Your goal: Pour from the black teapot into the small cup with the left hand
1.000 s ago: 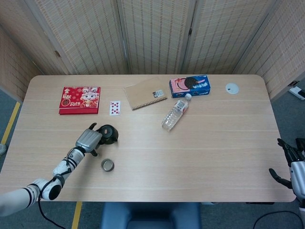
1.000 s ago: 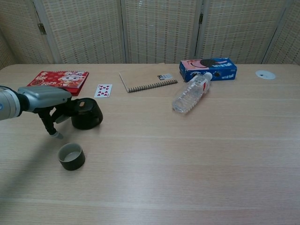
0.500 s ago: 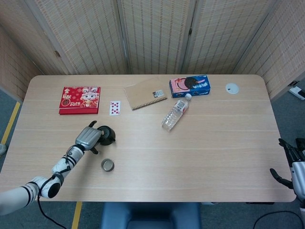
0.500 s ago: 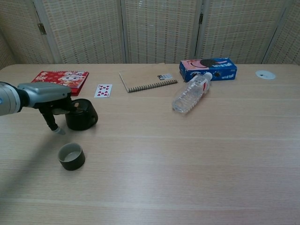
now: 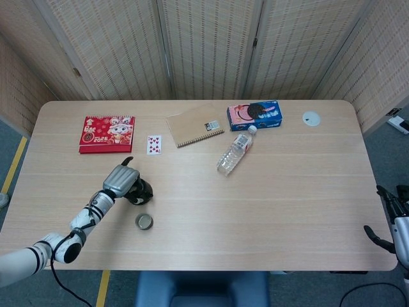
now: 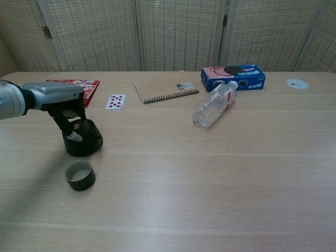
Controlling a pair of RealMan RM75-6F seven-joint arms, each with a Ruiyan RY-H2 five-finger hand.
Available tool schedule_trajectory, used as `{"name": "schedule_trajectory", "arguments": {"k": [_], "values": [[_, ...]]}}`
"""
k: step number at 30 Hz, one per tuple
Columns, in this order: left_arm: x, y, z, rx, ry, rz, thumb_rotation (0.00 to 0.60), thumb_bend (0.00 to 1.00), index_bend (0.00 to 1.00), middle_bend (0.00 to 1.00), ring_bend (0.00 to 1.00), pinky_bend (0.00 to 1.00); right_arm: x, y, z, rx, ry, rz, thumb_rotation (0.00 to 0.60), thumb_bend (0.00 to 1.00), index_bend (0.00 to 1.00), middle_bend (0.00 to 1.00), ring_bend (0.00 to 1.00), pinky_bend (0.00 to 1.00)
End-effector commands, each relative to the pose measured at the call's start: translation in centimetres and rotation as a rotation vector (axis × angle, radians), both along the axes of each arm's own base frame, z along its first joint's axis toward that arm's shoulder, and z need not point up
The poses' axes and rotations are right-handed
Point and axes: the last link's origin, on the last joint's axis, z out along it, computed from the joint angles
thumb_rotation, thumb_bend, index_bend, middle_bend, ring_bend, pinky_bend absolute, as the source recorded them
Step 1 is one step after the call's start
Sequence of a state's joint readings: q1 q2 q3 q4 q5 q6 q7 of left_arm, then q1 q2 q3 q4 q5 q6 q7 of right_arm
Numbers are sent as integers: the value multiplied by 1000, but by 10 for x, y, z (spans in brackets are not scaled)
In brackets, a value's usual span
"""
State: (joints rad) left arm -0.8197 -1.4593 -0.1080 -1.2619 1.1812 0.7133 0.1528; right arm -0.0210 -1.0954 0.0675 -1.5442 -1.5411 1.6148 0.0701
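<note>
The black teapot stands upright at the table's front left, and my left hand grips it from above by its handle. Whether its base touches the table I cannot tell. The small dark cup stands mouth up just in front of the teapot, a short gap apart. My right hand hangs past the table's right edge with fingers apart and holds nothing; only the head view shows it.
A red booklet, a playing card, a spiral notebook and a blue cookie box line the back of the table. A plastic bottle lies on its side mid-table. A white disc sits at back right.
My left hand has carried the teapot nearer to the front edge, closer to the cup, and it now stands more upright. The cup and my right hand have stayed put.
</note>
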Motion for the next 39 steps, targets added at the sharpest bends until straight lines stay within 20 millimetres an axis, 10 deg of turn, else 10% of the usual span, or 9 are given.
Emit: {"name": "schedule_trajectory", "arguments": {"k": [1,16,31,39], "values": [[1,2,2,8,-9,-3,453,162,1000,1000,934,0,0,0,-1,0,-2,1,600,242,94,254,269,32],[6,5,17,54,-64,2,269,151,1000,1000,938,148,-1,-3,-2,3,-8,5,600,242,94,254,268,31],[10,1,33,143,-59,-1,273,313,1000,1000,964,314,0,-4,-3,1,-15,25,600,242,93,259,268,31],[8,-4,42,166,-45,-12,397,379,1000,1000,969,357,1,-4,-3,3,-18,34,600,242,94,259,268,31]]}}
